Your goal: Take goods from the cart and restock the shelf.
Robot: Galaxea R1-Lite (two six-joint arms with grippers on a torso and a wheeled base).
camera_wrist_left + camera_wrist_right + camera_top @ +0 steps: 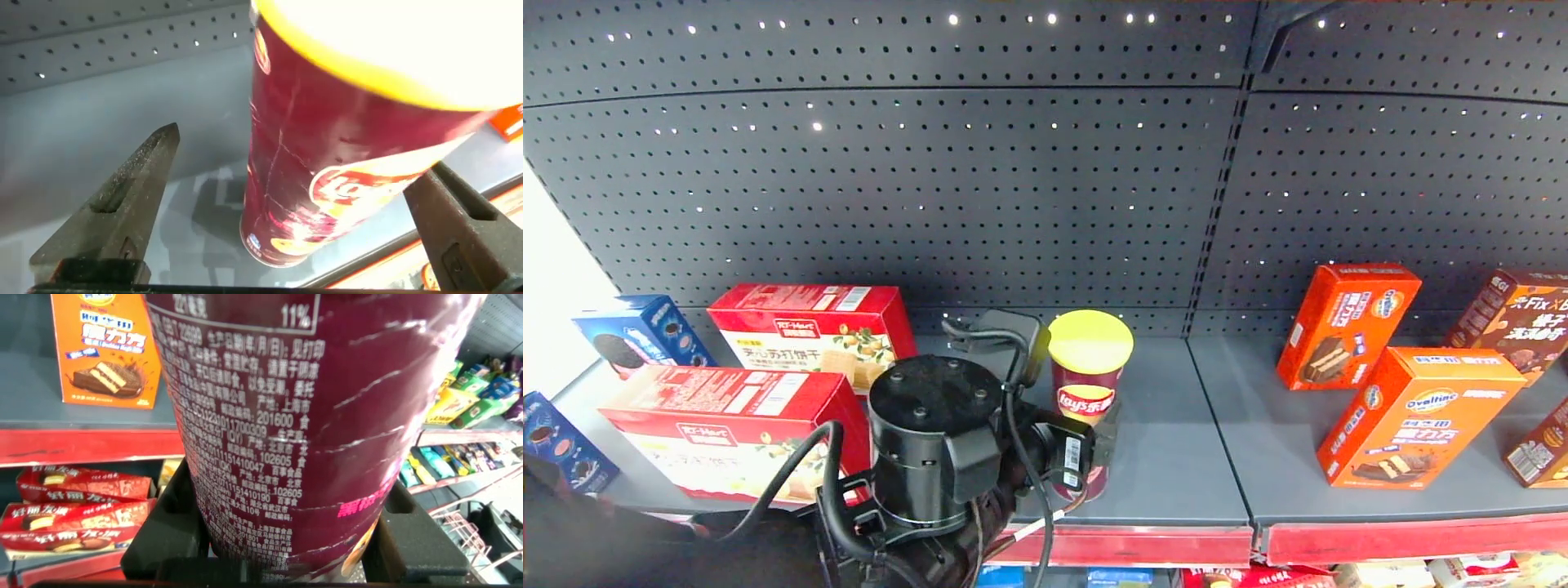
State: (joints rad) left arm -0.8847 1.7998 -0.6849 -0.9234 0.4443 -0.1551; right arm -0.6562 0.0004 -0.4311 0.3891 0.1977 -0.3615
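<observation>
1. My left gripper is spread wide around the chips can. One finger stands well clear of it and the other sits close by its wall. I cannot tell whether that one touches.
2. In the head view the chips can, dark red with a yellow lid, stands upright on the grey shelf, near the front edge. My left gripper is around its middle.
3. My right gripper is pinching a second can, also dark red, with black pads hugging it on either side.
4. To the left of the chips can are two red boxes, one at the back and one lying forward. Blue boxes sit beyond them at the shelf's end.
5. In the right bay two orange boxes stand apart from each other, one farther back and one nearer the front. Brown boxes are at the far edge.
6. Behind it all is a dark pegboard wall, with light pricking through some of its holes.
7. A red rail runs along the shelf front, and more packs peek out below it.
8. From my right wrist I see an orange box on the shelf and long red packs one level down. Bright packets sit on a rack farther off.
</observation>
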